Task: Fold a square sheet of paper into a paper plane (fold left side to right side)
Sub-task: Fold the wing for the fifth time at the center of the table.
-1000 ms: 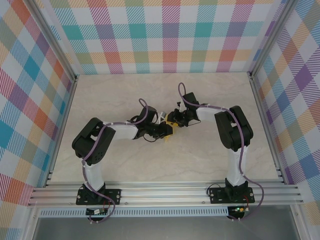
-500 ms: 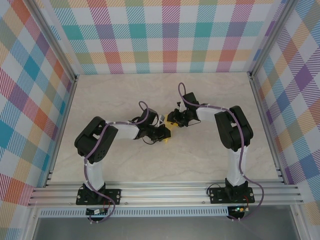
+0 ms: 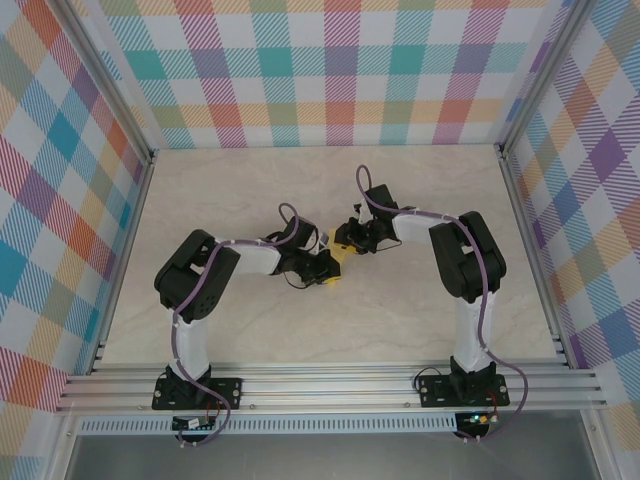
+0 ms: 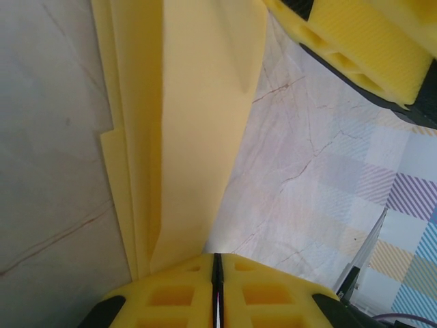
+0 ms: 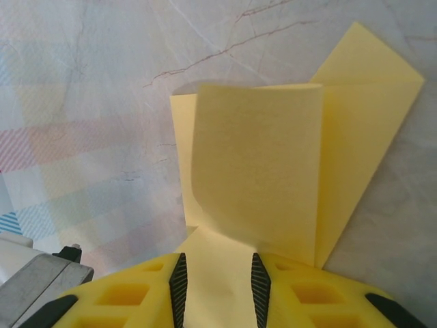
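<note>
The square sheet of paper (image 3: 343,257) is a small creased yellow shape at the table's middle, with both grippers meeting over it. In the left wrist view the paper (image 4: 191,123) lies in long folded layers on the table, reaching to my left gripper (image 4: 217,263). Its yellow pads are pressed together, with the paper's end at the left pad. My left gripper (image 3: 327,267) comes in from the left. My right gripper (image 3: 347,240) comes from the right; one of its fingers (image 4: 369,41) hangs over the far end. My right gripper (image 5: 218,273) stands open astride the paper (image 5: 259,164), a flap curling upward.
The marble tabletop (image 3: 250,200) lies open on all sides of the paper. Checked walls (image 3: 340,70) close the back and both sides. An aluminium rail (image 3: 330,385) with the arm bases runs along the near edge.
My left arm has lowered a little and its jaws have closed fully. My right gripper has stayed in place, its jaws slightly narrower.
</note>
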Tool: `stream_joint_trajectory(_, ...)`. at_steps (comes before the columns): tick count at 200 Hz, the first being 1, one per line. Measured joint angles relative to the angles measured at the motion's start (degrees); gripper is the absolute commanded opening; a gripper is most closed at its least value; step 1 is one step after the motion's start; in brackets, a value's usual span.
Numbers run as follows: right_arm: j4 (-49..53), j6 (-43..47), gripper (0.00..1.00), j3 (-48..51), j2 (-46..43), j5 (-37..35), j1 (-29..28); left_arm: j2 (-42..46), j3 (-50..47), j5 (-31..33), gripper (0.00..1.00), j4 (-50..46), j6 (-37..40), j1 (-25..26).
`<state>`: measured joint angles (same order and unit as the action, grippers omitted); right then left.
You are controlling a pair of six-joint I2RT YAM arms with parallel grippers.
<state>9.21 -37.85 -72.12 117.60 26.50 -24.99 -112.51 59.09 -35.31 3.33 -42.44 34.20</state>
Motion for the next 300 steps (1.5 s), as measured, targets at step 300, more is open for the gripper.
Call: stream_joint_trajectory(300, 2.7, 5.7, 0.17, 1.4, -1.6, -3.9, -2.4, -0.4, 0.8, -1.1, 0.00, -1.8, -0.4, -0.8)
